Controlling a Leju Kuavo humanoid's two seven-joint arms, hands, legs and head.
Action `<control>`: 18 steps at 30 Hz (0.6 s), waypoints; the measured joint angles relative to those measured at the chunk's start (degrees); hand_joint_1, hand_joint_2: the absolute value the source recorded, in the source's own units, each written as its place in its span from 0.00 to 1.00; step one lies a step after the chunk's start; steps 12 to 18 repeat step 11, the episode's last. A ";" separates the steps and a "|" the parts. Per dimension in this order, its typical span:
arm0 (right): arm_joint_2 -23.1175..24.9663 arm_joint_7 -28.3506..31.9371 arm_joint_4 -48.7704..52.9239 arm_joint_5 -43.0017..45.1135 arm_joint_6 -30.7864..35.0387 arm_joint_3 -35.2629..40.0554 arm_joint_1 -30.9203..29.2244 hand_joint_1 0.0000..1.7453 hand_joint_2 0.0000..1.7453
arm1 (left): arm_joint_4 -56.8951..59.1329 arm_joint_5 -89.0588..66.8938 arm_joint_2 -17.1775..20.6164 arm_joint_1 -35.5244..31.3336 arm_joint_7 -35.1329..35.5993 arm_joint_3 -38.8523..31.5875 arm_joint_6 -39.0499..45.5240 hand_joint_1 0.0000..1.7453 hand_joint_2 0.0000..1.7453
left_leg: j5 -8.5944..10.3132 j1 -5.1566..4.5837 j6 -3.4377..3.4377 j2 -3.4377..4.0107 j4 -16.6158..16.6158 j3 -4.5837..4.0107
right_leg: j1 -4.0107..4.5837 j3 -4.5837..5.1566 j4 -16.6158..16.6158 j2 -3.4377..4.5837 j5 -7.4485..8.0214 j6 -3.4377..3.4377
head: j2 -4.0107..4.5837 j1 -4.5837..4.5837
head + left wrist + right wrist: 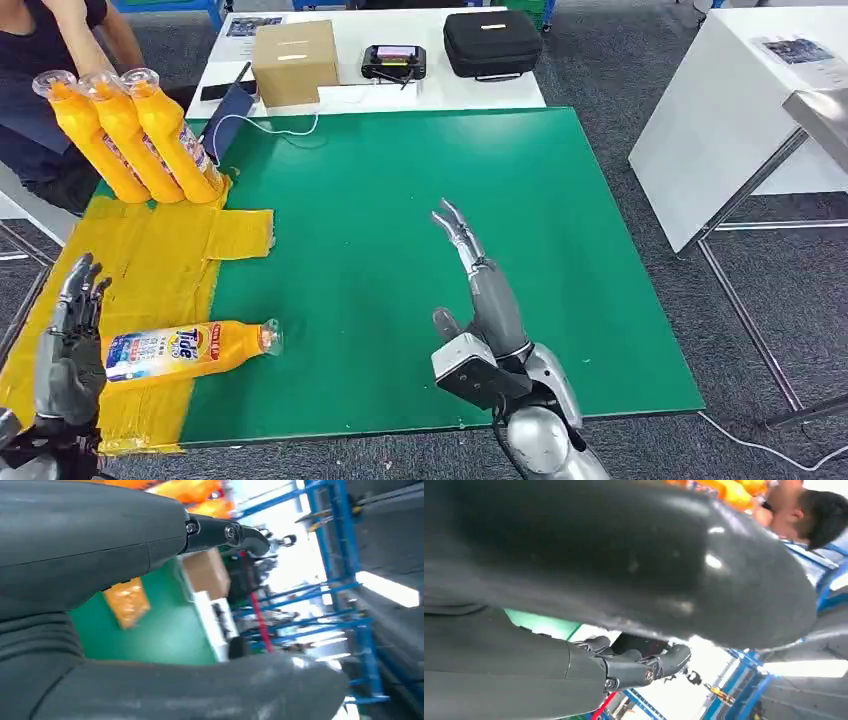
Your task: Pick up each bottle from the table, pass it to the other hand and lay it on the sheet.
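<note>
Bottle (190,349) lies on sheet (160,270); we judge it rigid, slick; grip mid-body; left hand (72,335) and right hand (470,270) spread, empty.

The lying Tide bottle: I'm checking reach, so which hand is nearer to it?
Left. The left hand is right beside the base of the Tide bottle, over the yellow sheet; the right hand is out over the green mat.
</note>
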State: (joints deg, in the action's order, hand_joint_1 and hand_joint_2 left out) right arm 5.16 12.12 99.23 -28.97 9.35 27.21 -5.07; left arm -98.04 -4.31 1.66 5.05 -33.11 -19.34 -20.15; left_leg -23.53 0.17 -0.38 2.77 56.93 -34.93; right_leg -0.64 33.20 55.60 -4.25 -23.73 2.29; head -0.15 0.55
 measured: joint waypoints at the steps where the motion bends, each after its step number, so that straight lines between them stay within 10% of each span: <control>1: 0.18 1.75 -0.09 0.94 1.14 0.15 -0.01 0.00 0.00 | -1.47 0.46 -0.97 0.02 0.02 0.06 -0.29 0.00 0.00 | 0.00 -0.01 0.00 -0.01 0.00 0.00 | -0.01 -0.01 0.00 0.00 0.00 0.00 | 0.00 0.02; 18: 0.85 7.16 -1.40 6.80 4.16 2.60 -0.19 0.00 0.00 | -12.64 -2.37 -5.83 2.79 0.94 8.85 4.19 0.00 0.00 | -0.04 -0.08 0.00 0.00 0.01 0.00 | -0.01 -0.03 -0.01 0.01 0.02 0.02 | 0.00 0.00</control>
